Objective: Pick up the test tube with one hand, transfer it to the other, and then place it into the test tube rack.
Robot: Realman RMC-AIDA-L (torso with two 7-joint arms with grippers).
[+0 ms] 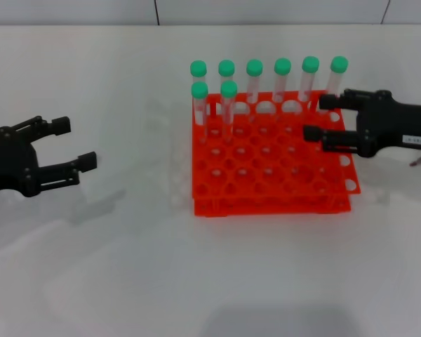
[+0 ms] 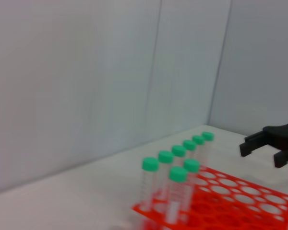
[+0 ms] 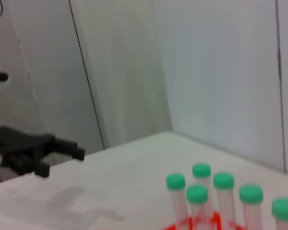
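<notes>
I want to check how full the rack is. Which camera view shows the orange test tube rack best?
The head view: most of the test tube rack shows from above, with most holes and eight green-capped tubes. The left wrist view shows only part of its top, and the right wrist view shows only a thin orange strip under the tubes.

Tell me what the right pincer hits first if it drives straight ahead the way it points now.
Probably one of the two green-capped tubes in front of the back row; the open right pincer points left towards them, though depth is uncertain.

Green-capped tubes [image 3: 223,197] upright in rack [image 3: 201,225]; left gripper [image 3: 61,154] well apart, jaws parted.
</notes>
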